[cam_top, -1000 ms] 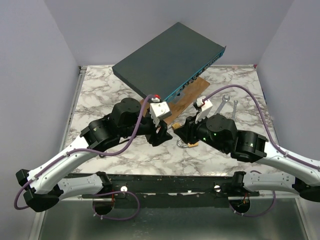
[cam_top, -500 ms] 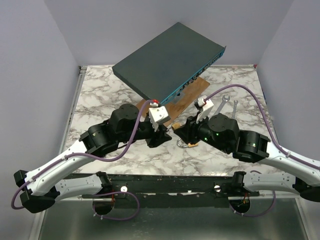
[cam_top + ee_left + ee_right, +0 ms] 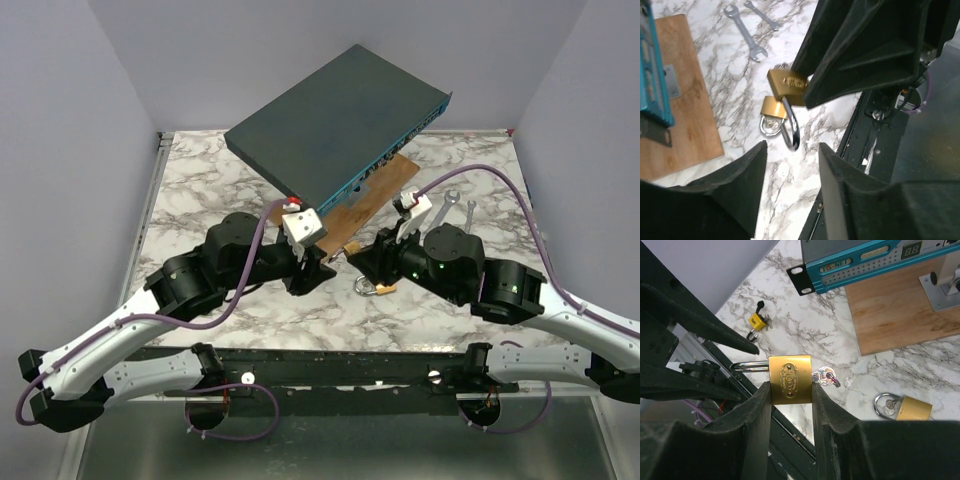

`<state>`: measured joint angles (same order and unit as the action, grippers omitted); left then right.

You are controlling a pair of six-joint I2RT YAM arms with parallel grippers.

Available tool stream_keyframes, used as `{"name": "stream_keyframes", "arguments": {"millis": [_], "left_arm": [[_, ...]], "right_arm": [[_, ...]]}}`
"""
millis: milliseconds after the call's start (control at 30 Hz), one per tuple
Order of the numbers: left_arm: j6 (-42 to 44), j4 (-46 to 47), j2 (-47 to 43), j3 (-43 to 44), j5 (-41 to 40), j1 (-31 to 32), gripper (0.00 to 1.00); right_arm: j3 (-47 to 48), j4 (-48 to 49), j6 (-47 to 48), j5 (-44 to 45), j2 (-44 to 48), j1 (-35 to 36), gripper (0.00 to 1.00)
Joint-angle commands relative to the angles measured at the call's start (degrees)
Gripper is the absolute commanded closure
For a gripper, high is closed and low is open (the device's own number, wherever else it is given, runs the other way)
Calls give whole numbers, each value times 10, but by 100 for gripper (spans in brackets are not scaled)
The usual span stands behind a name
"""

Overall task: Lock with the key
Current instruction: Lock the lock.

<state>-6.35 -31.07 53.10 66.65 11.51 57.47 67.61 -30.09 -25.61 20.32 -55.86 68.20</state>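
padlock (image 3: 790,378) pinched between the right gripper (image 3: 791,390) jaws
shackle (image 3: 747,366) points left toward the spread left gripper (image 3: 792,147); key (image 3: 826,377) on the opposite end

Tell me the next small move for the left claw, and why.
Probably ease the open left claw forward onto the steel shackle to press it home. The right claw clamps the brass padlock with the silver key inserted, and the shackle end faces the left claw; whether it is latched is unclear.
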Motion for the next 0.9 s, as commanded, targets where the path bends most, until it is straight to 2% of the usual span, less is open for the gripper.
{"name": "stream_keyframes", "arguments": {"millis": [0, 33, 167, 367, 500, 600, 700, 867], "left_arm": [[38, -36, -36, 21, -60, 2, 49], [45, -36, -39, 22, -68, 2, 43], [85, -12, -49, 15, -98, 4, 34], [121, 64, -50, -15, -107, 17, 30], [90, 66, -15, -1, -93, 18, 37], [69, 63, 13, 11, -131, 19, 46], [66, 66, 28, 15, -136, 18, 57], [34, 91, 19, 7, -141, 19, 64]], "right_arm": [[30, 4, -3, -8, 5, 2, 87], [32, 3, -2, -8, 4, 2, 87], [36, -3, -1, -6, 1, 2, 87], [33, 1, 0, 4, -3, 2, 87], [31, 9, 0, 4, -6, 2, 87], [36, 7, 2, 1, -11, 2, 88], [38, 7, 2, 1, -11, 2, 88], [41, 5, 2, 5, -14, 2, 88]]}}
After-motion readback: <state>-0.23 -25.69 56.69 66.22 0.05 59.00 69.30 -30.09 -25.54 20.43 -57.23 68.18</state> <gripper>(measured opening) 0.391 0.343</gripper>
